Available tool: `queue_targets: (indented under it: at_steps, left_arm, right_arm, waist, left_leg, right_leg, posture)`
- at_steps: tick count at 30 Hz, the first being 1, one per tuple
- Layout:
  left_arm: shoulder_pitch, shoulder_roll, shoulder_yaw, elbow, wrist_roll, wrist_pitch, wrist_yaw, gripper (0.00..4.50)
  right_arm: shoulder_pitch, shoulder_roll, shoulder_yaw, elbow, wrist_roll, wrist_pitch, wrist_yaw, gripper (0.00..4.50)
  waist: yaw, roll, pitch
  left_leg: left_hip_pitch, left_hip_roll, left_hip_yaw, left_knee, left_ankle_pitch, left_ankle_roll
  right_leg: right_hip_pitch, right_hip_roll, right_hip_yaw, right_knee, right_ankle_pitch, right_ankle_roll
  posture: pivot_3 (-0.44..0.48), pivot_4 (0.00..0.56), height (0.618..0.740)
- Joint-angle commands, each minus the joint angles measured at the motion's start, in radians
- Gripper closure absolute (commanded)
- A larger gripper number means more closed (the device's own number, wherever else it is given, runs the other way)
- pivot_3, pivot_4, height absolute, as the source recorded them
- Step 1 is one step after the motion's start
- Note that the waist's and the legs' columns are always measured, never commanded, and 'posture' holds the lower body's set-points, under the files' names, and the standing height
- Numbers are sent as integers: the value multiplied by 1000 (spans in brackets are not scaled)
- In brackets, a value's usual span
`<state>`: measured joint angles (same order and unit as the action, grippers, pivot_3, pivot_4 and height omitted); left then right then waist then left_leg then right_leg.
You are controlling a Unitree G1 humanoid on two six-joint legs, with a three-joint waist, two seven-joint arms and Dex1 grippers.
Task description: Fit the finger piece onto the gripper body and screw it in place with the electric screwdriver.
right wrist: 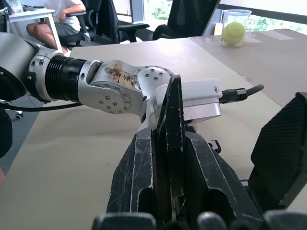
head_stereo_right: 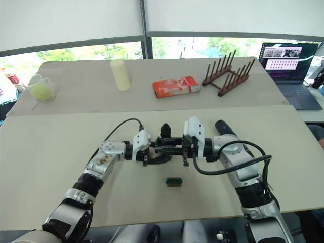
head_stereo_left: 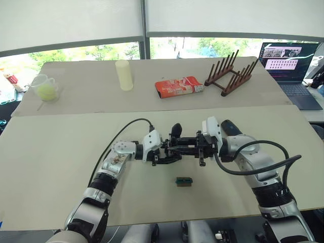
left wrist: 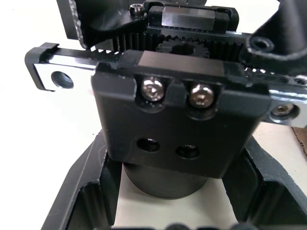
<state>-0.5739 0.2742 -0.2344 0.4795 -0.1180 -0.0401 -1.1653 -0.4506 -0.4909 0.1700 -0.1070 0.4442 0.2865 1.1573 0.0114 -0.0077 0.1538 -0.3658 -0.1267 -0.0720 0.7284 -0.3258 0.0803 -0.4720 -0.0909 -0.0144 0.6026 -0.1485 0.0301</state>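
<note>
My left gripper (head_stereo_left: 164, 154) is shut on the gripper body (head_stereo_left: 174, 146), held just above the table's middle. In the left wrist view the gripper body (left wrist: 175, 110) shows its toothed rack, two silver screws, two bare holes and round dark base, sitting between my black fingers (left wrist: 81, 191). One pointed black finger (head_stereo_left: 175, 130) sticks up from it. My right gripper (head_stereo_left: 201, 148) meets it from the right, shut on the finger piece (right wrist: 173, 120), a thin black wedge clamped between the pads and pointing at the left arm's wrist. The electric screwdriver is partly hidden behind my right wrist.
A small green-brown block (head_stereo_left: 184, 181) lies on the table just in front of the grippers. On the far table stand a pale yellow cylinder (head_stereo_left: 124, 75), a red packet (head_stereo_left: 178, 86), a wooden rack (head_stereo_left: 231, 75) and a cup with a yellow ball (head_stereo_left: 46, 88). A laptop (head_stereo_left: 291, 63) sits far right.
</note>
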Motion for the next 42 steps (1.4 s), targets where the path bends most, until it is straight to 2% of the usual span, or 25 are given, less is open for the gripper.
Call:
queue_targets:
  at_steps: [1,15,21,26,32,38,42]
  left_arm:
    - [0,7,-5,-7,7,-2,8,2160]
    - [1,5,-12,-10,8,-11,8,2160]
    - [5,4,-13,-16,6,-9,14,2160]
    - [6,-1,-20,-14,9,-16,20,2160]
    - [1,16,14,-12,-31,6,-5,2160]
    - [28,41,-8,-6,-26,-11,-51,2160]
    - [30,29,-7,-2,-24,-11,-40,2160]
  right_arm:
    - [-12,0,-1,-2,-4,-28,19,4147]
    - [-16,-25,39,114,-45,-12,76,4147]
    - [10,-12,41,116,-49,-5,54,4147]
    - [54,-13,12,98,-47,-12,14,4147]
    - [8,-45,60,101,-56,36,67,4147]
    - [-1,-49,99,131,-66,47,93,4147]
    - [33,-35,74,107,-62,37,41,4147]
  waist:
    - [0,0,0]
    - [1,1,-1]
    - [2,1,-1]
    - [2,3,-3]
    - [2,4,-4]
    - [-2,4,-5]
    - [-2,4,-6]
  left_leg:
    - [0,0,0,0,0,0]
    - [2,0,0,0,0,0]
    - [5,0,0,-1,0,0]
    - [14,1,0,-7,0,0]
    - [14,0,0,-8,0,0]
    - [15,1,0,-12,0,0]
    - [17,1,0,-13,0,0]
  right_leg:
    - [0,0,0,0,0,0]
    - [2,0,0,0,0,0]
    - [4,0,0,0,0,0]
    - [13,0,0,-6,0,0]
    - [13,0,0,-7,0,0]
    - [12,0,0,-8,0,0]
    - [13,0,1,-8,0,0]
  posture:
    - [0,150,740]
    - [0,150,740]
    - [0,150,740]
    - [0,150,740]
    - [0,150,740]
    - [0,150,740]
    - [0,150,740]
